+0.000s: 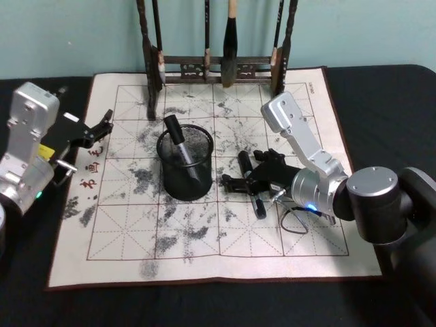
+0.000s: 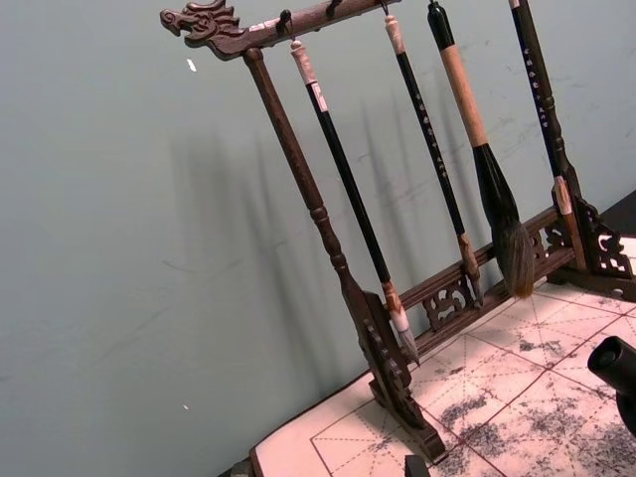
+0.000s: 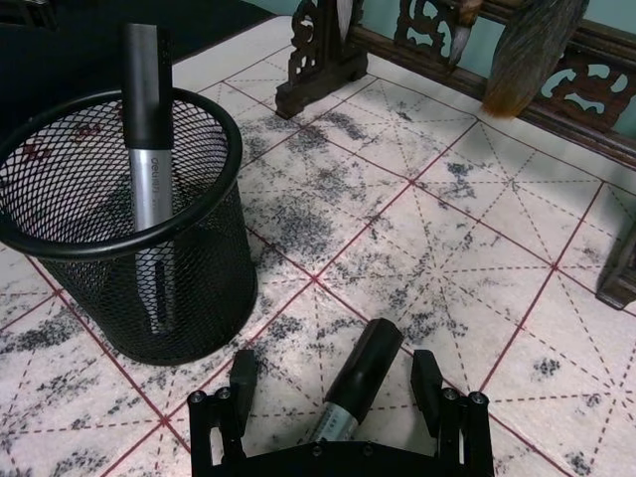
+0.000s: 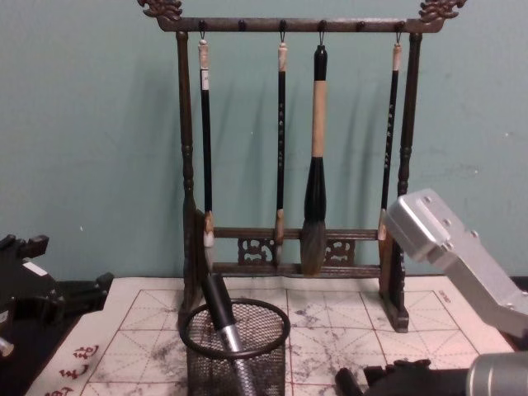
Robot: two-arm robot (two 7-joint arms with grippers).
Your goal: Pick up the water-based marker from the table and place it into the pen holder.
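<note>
Soft, even light from the front makes the brush rack (image 4: 293, 25) throw only faint, wide shadows on the wall (image 4: 91, 124) behind it, while the pale mat (image 1: 225, 231) before it is evenly bright and the table (image 1: 388, 102) beside it dark.

The dark table (image 1: 381, 88) fills the head view from edge to edge. A whitish calligraphy mat (image 1: 204, 252) with a red grid and grey-black ink stains lies across its middle. On the mat, the black mesh pen holder (image 1: 178, 185) stands at centre. The brown brush rack (image 1: 218, 68) stands along the mat's upper edge. A black-capped marker (image 1: 244, 162) lies just right of the holder.
</note>
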